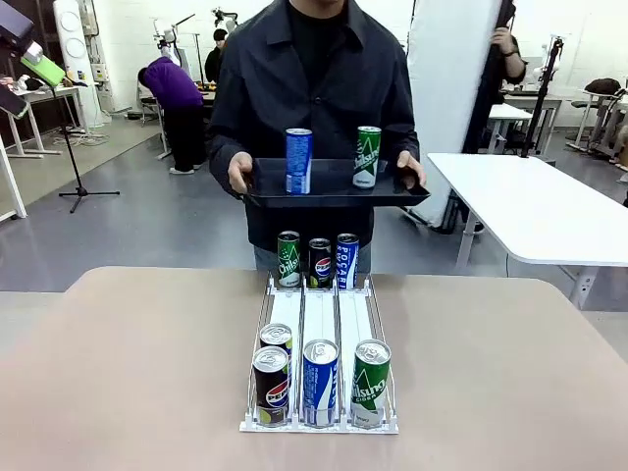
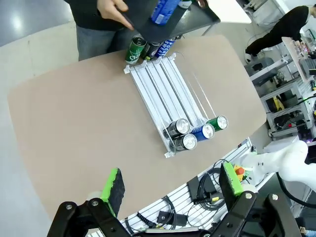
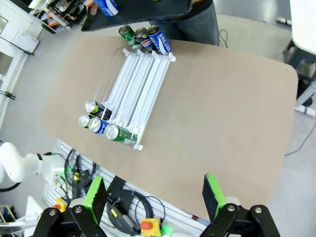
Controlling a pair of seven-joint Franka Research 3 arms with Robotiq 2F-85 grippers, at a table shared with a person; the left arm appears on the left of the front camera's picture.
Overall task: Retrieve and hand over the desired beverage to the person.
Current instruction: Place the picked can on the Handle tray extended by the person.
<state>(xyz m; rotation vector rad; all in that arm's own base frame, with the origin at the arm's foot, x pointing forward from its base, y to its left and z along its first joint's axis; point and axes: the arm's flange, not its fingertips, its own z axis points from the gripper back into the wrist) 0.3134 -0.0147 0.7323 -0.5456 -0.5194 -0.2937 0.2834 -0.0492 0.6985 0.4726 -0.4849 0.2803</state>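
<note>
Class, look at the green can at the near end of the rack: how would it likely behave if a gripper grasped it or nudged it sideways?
The green can is tall and narrow, so a sideways nudge might tip it, though the rack rails beside it should limit that. Its smooth, glossy metal wall looks fairly slippery and rigid. The tab seems unopened, so it is probably full and heavy for its size.

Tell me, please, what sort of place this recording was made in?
Most likely a robotics lab or test hall. A white rack of drink cans sits on a bare table like a mock shop shelf, a camera stand is set up at the left, and more white worktables stand behind the person.
</note>
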